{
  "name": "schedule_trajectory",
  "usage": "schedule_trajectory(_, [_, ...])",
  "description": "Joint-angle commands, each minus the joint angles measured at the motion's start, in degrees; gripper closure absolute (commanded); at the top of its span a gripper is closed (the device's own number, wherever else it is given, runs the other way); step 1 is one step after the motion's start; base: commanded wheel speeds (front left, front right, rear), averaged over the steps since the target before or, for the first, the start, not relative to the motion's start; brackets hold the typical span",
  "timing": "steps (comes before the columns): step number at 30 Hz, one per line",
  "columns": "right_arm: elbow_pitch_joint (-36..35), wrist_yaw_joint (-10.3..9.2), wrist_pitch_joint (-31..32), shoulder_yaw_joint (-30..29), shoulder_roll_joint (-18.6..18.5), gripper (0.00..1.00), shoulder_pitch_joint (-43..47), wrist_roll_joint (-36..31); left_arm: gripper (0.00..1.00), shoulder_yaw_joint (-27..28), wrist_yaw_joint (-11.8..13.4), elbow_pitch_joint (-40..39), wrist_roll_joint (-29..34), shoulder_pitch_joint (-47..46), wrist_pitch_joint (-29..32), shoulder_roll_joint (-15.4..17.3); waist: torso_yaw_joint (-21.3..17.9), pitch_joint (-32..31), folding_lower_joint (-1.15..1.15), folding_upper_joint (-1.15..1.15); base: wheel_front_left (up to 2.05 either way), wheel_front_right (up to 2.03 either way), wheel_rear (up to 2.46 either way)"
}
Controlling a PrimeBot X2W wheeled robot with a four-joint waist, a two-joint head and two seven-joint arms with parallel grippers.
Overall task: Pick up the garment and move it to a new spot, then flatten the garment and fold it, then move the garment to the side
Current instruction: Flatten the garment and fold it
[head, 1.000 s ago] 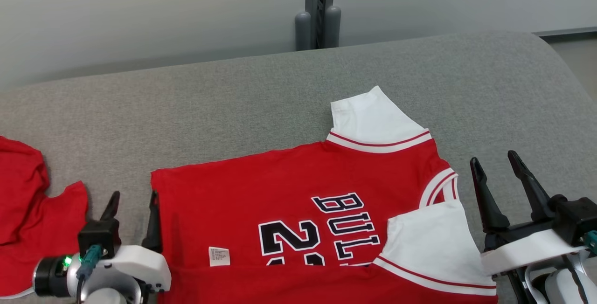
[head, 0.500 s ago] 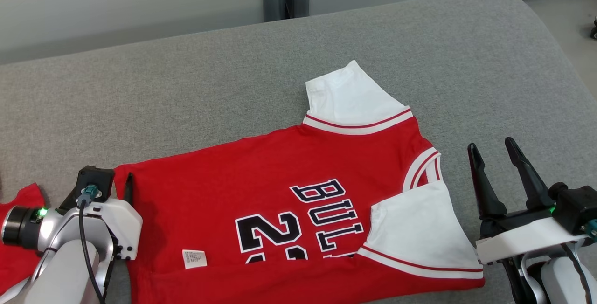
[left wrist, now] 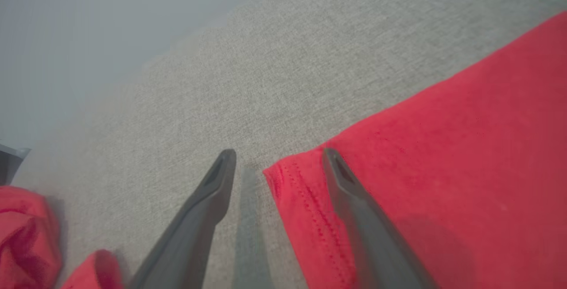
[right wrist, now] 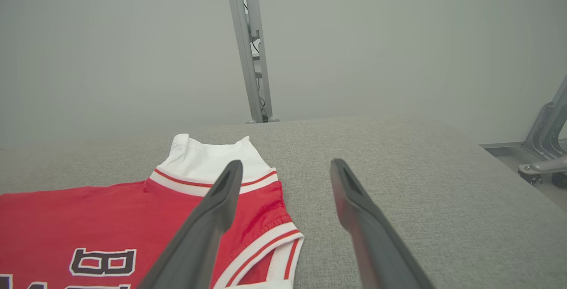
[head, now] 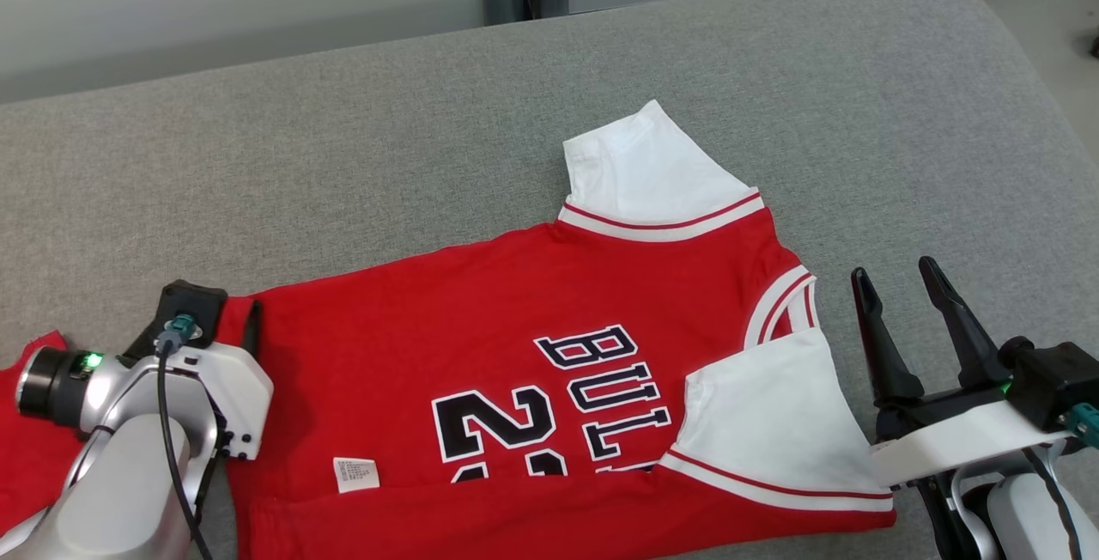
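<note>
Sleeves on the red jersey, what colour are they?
The short fabric sleeves are white with red-striped trim, clearest in the head view.

Cushion lies bare beyond the jersey, with red cloth crowding its left end.

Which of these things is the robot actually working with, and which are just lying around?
In the job: red jersey with white sleeves and black lettering; left gripper, right gripper, both open; grey fabric surface underneath.
Lying about: crumpled red cloth at the left; grey metal post behind.
</note>
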Motion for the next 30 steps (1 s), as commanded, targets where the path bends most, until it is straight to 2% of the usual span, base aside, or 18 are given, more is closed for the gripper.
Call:
schedule_trajectory(1, [0.36, 0.00, -0.32, 0.06, -0.32, 0.00, -0.64, 0.12, 0.00, -0.26, -0.57, 0.29, -0.12, -0.91, -0.19, -0.15, 0.01, 0.02, 0.00, 0.00, 0.00, 0.00, 0.00])
schedule_trajectory(3, [0.58, 0.00, -0.32, -0.02, -0.29, 0.00, -0.66, 0.11, 0.00, -0.85, -1.32, 0.86, -0.35, -1.03, 0.52, -0.41, 0.03, -0.01, 0.00, 0.00, 0.00, 0.00, 0.00])
schedule_trajectory(4, [0.73, 0.00, -0.32, -0.04, -0.26, 0.00, -0.67, 0.10, 0.24, -1.09, -1.74, 1.25, -0.54, -0.89, 1.07, -0.62, 0.05, -0.05, 0.00, 0.00, 0.00, 0.00, 0.00])
schedule_trajectory(5, [0.85, 0.00, -0.33, -0.08, -0.23, 0.00, -0.68, 0.07, 0.60, -1.20, -1.84, 1.57, -0.66, -0.77, 1.51, -0.74, 0.08, -0.10, 0.00, 0.00, 0.00, 0.00, 0.00])
schedule_trajectory(6, [1.01, 0.00, -0.33, -0.13, -0.20, 0.00, -0.66, 0.05, 0.86, -1.23, -1.79, 1.76, -0.75, -0.82, 1.73, -0.73, 0.12, -0.16, 0.00, 0.00, 0.00, 0.00, 0.00])
schedule_trajectory(7, [1.10, 0.00, -0.33, -0.21, -0.16, 0.00, -0.64, 0.05, 1.00, -1.04, -1.56, 1.71, -1.04, -0.95, 1.43, -0.74, 0.18, -0.22, 0.00, 0.00, 0.00, 0.00, 0.00])
schedule_trajectory(17, [1.84, 0.00, -0.33, -0.22, -0.08, 0.00, -0.47, 0.02, 1.00, -0.41, -2.43, 0.59, -3.38, -1.08, 0.21, -1.99, 1.39, -0.81, 0.00, 0.00, 0.00, 0.00, 0.00])
schedule_trajectory(24, [2.82, 0.00, -0.26, -1.69, -1.22, 0.00, -2.62, 0.29, 1.00, -0.95, -3.22, -4.42, -4.39, -0.48, -2.73, -3.69, 4.29, -0.78, 0.00, 0.00, 0.00, 0.00, 0.00])
schedule_trajectory(30, [6.02, 0.00, 5.73, -3.48, -3.72, 0.00, -8.41, 2.49, 1.00, -2.56, -3.65, -9.90, -4.29, 0.92, -3.25, -5.03, 8.61, -0.27, 0.00, 0.00, 0.00, 0.00, 0.00])
